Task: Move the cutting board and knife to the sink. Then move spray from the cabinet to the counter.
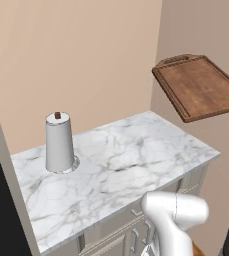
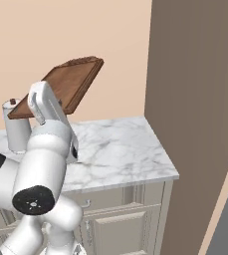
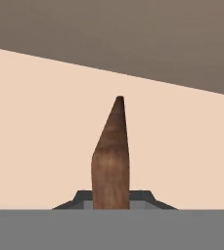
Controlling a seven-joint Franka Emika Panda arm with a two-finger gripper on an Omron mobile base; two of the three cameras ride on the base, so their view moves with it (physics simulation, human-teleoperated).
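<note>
a: what's the biggest thing below the hand?

b: the white marble counter (image 1: 136,160) with grey veins, smooth and flat, over cream panelled drawers. it lies well below the hand and off to one side.

a: and the board?

b: the large dark reddish-brown wooden cutting board (image 1: 198,87) is up in the air, tilted, its raised rim and small curved handle at the end far from the hand. the hand (image 3: 112,202) has pinched one edge of it: in the hand view the wood rises edge-on straight up between the two dark tips, grain showing. i'd judge it's held by the rim so it can be carried clear of the counter toward the sink.

a: anything else?

b: a white paper-towel roll (image 1: 59,143), upright on a round base with a dark knob on top, stands on the counter well away from the hand.
</note>
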